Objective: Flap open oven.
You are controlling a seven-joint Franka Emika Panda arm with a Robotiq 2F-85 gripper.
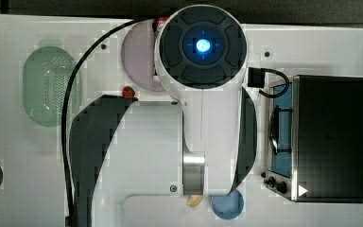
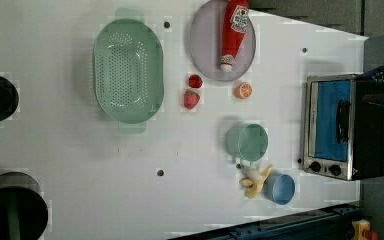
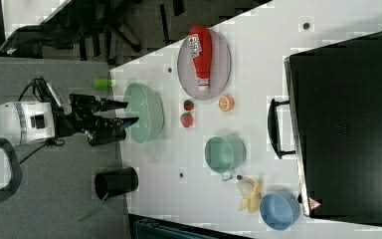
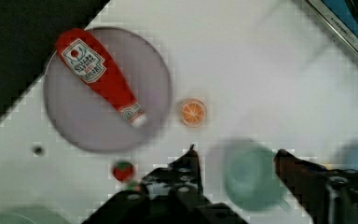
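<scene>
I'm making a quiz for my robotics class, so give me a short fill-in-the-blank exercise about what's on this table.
1. The ketchup bottle lies on the ____ plate.
2. The oven door is ____.
3. The hand has its fingers ____, holding nothing.
4. The banana lies beside the ____ cup.

Missing words: purple; closed; open; blue

top view: arm (image 1: 203, 94) covers part of the purple plate (image 1: 137, 59) and all of the green cup | wrist view: oven (image 4: 349, 23) cut by the edge, green cup (image 4: 251, 179) blurred | left view: oven knobs' (image 2: 325, 168) markings unreadable
</scene>
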